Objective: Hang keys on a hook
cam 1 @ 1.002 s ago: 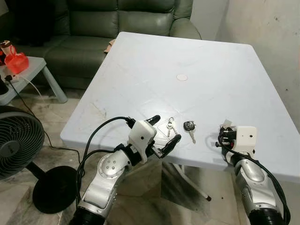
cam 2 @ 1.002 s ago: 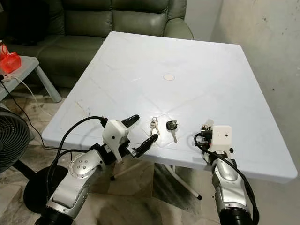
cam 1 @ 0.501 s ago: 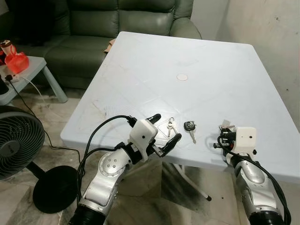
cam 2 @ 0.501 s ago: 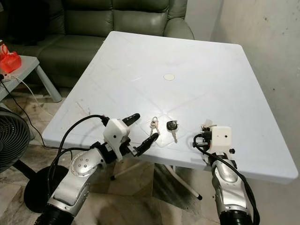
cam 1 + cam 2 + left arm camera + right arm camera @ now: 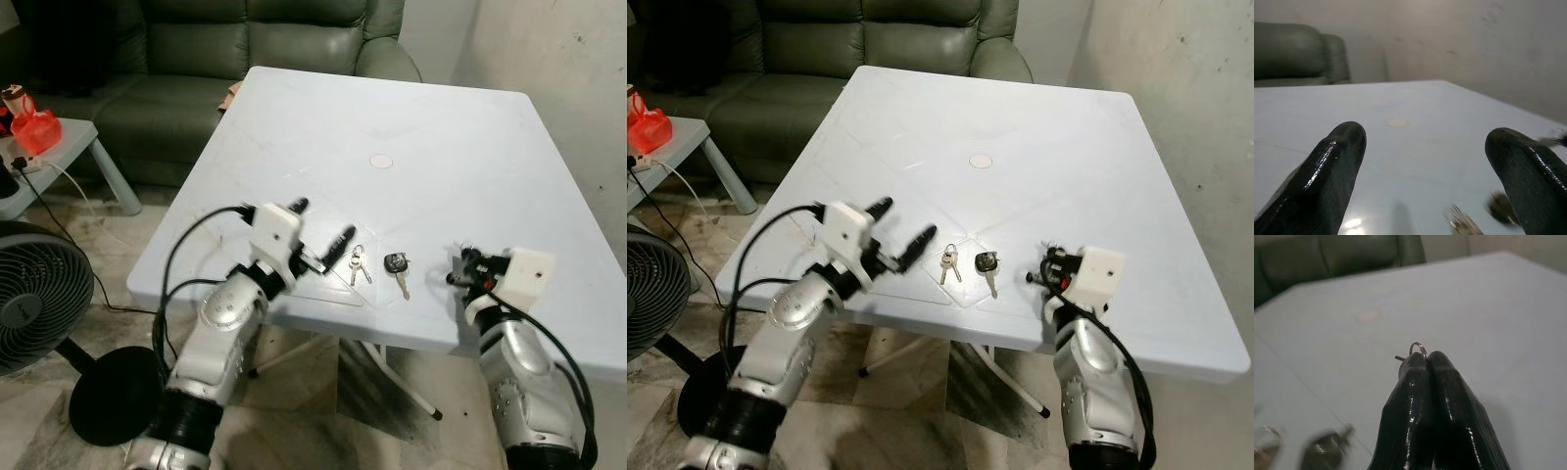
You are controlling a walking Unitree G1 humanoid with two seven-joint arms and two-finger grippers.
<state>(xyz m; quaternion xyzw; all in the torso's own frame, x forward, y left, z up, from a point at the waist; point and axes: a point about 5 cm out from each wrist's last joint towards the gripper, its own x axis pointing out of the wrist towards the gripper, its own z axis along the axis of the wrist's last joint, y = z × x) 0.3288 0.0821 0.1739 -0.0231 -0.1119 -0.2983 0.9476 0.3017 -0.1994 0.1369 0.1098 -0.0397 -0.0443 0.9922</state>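
Note:
Near the front edge of the white table (image 5: 431, 127) lie a small bunch of silver keys (image 5: 355, 262) and a black-headed key (image 5: 397, 266). My left gripper (image 5: 323, 225) hovers open well above the table, left of the silver keys and pointing at them. In the left wrist view its fingers (image 5: 1332, 166) stand wide apart, with the keys (image 5: 1462, 223) blurred low between them. My right gripper (image 5: 462, 266) sits right of the black-headed key, shut on a small metal key ring (image 5: 1418, 348) that pokes out from its tips.
A white round disc (image 5: 380, 161) lies mid-table. A green sofa (image 5: 245, 49) stands behind the table. A low side table (image 5: 59, 157) with a red object is at the left, with a black fan (image 5: 39, 294) on the floor below it. A bare wall (image 5: 568, 88) runs along the right.
My left arm has risen slightly and moved further in over the tabletop, still open, beside the silver keys. The right wrist has turned and shifted slightly right.

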